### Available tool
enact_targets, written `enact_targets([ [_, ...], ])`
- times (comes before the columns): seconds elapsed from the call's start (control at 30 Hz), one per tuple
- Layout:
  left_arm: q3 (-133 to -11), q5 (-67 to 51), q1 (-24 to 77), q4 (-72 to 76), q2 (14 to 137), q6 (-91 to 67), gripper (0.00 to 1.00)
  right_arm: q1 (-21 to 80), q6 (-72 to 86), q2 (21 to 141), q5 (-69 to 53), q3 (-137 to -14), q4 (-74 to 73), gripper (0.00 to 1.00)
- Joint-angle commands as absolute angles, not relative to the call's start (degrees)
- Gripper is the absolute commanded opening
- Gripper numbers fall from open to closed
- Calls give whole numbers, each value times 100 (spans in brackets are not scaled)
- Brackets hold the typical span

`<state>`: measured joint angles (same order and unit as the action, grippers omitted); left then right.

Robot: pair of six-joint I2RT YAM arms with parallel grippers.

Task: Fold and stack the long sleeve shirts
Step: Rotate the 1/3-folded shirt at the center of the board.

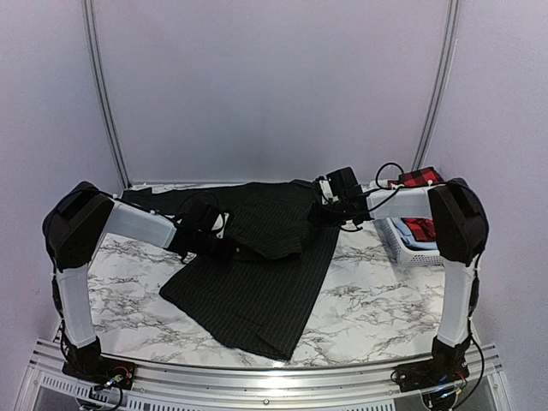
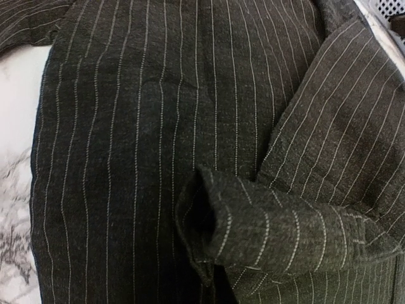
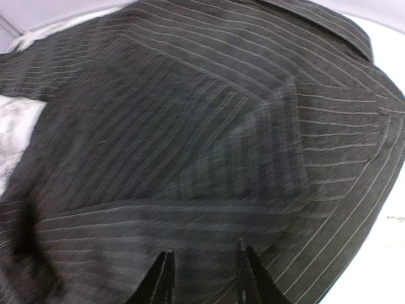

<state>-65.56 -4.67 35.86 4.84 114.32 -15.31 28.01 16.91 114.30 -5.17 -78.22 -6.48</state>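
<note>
Beneath your left fingers (image 1: pixel 208 233) lies the black pinstriped shirt (image 1: pixel 257 282), spread across the marble bench (image 1: pixel 368 308) with one sleeve folded across onto the body. Those fingers are clenched. The wrist view hides them behind a sleeve cuff (image 2: pixel 221 234) bunched up just where they would show, so this reads as a pinch on that cuff. Your right fingers (image 3: pixel 162 278) stand parted with nothing between them, hovering over the cloth with the collar (image 3: pixel 329 25) ahead of them and to their right.

Well beyond your right fingers, on the outer side, the red-and-black checked shirt (image 1: pixel 419 178) sits in the white lattice basket (image 1: pixel 402 248), partly over its far rim.

Watch the cuff grip. A pull on so small a bite could slip off, or drag the sleeve alone and skew the layer below. If your right fingers close where they are, they may catch two layers at once and lift the fold open. The right arm also passes just beside the basket, so a wide swing could snag the checked shirt.

No brand, label or legible writing shows on either shirt.
</note>
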Motion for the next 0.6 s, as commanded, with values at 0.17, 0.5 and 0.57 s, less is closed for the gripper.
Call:
enact_targets([
  [0.17, -4901, 55, 3854, 1186, 10554, -2627, 0, 2562, 1402, 12808, 585, -9337, -1688, 28],
  [0.5, -4173, 1155, 5187, 1244, 9643, -4313, 0, 2628, 916, 13919, 95, -10690, -2231, 30],
  [0.57, -4388, 1320, 5269, 1077, 9620, -4337, 0, 2615, 786, 14073, 148, -11022, -2399, 33],
])
